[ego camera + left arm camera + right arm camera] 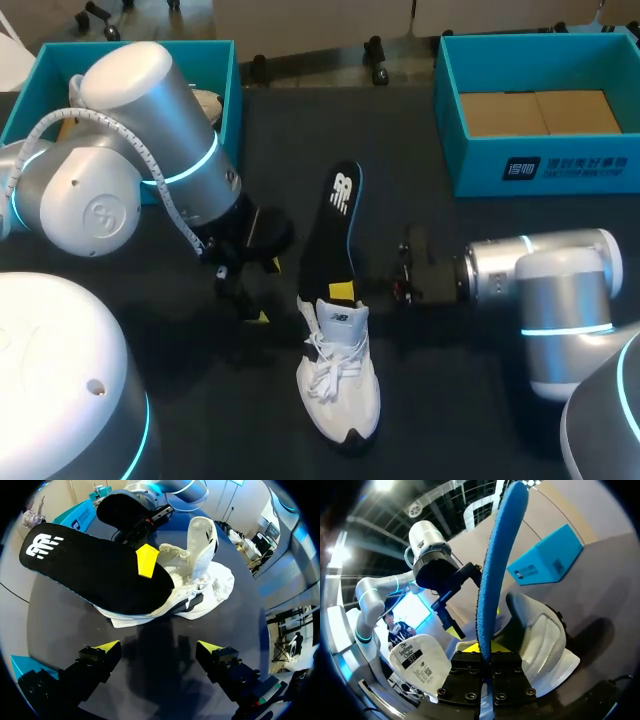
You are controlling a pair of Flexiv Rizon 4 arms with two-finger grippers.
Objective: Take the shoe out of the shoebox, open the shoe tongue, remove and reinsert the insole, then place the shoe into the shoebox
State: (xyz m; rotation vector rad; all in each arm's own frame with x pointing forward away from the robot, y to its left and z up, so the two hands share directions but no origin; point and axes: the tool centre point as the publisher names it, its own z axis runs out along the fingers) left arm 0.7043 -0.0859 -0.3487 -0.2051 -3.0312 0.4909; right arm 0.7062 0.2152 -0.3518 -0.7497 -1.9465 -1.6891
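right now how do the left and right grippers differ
The left gripper is open with nothing between its fingers; the right gripper is shut on the black insole. The left gripper stands clear of the white shoe, touching nothing; the right gripper grips the insole right by the shoe's opening, the rest sticking out. Both have yellow tips and are close to the shoe.

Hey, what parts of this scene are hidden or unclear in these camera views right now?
- Head view: the left arm covers most of the left shoebox, so most of its contents stay unseen.
- Left wrist view: the insole lies across the shoe, hiding its opening.
- Right wrist view: the right hand, shut on the insole, hides the insole's gripped end.
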